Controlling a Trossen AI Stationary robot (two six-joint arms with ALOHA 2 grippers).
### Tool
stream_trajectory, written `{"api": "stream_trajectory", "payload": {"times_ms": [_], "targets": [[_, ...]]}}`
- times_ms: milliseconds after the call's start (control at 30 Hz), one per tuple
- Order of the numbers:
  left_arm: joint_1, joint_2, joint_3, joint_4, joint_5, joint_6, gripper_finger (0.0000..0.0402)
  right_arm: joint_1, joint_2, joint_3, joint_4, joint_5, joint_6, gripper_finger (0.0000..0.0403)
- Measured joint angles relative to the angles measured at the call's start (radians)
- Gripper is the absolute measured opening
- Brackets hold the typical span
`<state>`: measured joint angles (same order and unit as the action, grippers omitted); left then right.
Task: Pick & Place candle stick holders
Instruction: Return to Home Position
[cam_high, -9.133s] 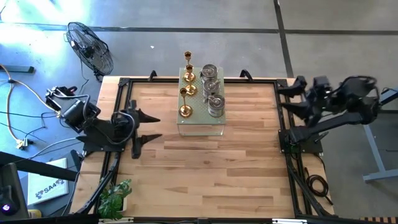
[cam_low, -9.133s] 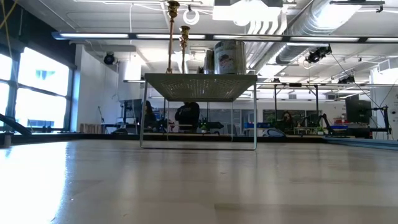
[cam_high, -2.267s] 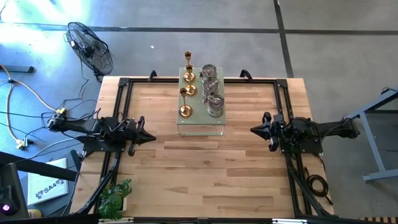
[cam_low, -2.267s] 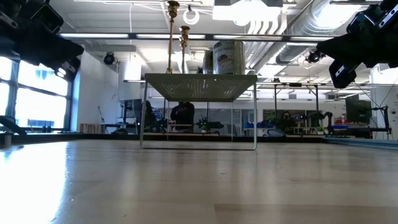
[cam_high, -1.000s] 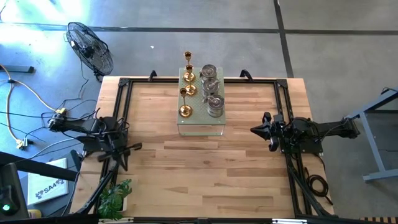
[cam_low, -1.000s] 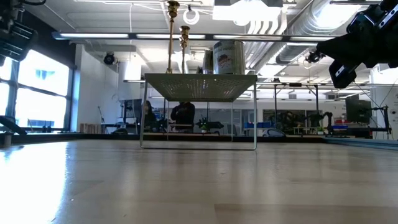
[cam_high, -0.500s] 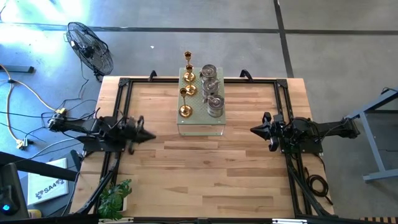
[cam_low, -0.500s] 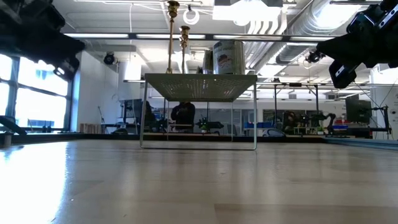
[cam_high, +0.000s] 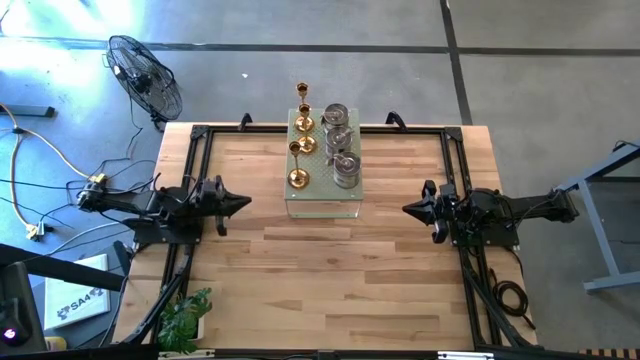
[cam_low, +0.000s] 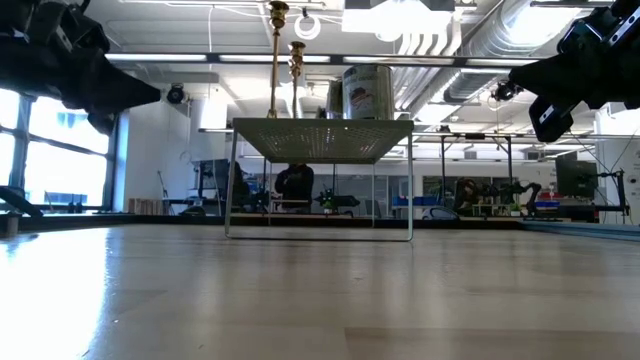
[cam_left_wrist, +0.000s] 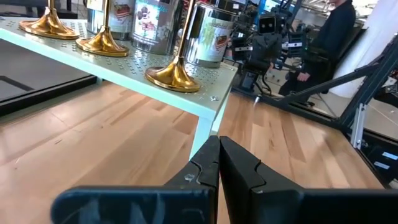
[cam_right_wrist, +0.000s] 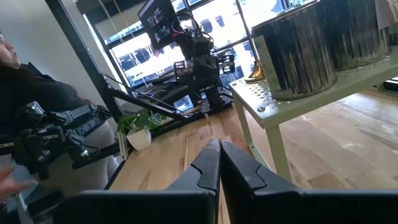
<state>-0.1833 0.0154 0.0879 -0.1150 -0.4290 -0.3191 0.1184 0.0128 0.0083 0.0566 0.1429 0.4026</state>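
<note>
Three gold candle stick holders (cam_high: 298, 178) with round bases and thin stems stand in a row on a pale green perforated stand (cam_high: 322, 203). Beside them on the stand are three squat silver holders (cam_high: 346, 168). The stand rests on thin legs at the table's far middle. My left gripper (cam_high: 245, 203) is shut and empty at the left edge, pointing level toward the stand. My right gripper (cam_high: 405, 210) is shut and empty at the right edge, also facing the stand. The left wrist view shows the nearest gold holder (cam_left_wrist: 174, 74) and a silver one (cam_left_wrist: 208, 40).
Black frame rails (cam_high: 195, 170) run along the table's left, right and far sides. A small green plant (cam_high: 185, 318) sits at the near left corner. A floor fan (cam_high: 145, 75) stands beyond the far left corner. Bare wood (cam_high: 330, 290) stretches in front of the stand.
My left gripper has come down, still pointing across the table toward the stand. It has closed. The right arm has come down and shut its gripper, and the holders have kept still.
</note>
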Motion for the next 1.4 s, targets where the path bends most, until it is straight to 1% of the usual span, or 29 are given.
{"api": "stream_trajectory", "payload": {"times_ms": [200,900,1400], "targets": [[0.000,0.000,0.000,0.000,0.027,0.000,0.0005,0.000,0.000,0.000,0.000,0.000,0.000,0.0005],[0.000,0.000,0.001,0.000,0.028,0.000,0.0005,0.000,0.000,0.000,0.000,0.000,0.000,0.0001],[0.000,0.000,0.001,0.000,0.028,0.000,0.0005,0.000,0.000,0.000,0.000,0.000,0.000,0.0008]]}}
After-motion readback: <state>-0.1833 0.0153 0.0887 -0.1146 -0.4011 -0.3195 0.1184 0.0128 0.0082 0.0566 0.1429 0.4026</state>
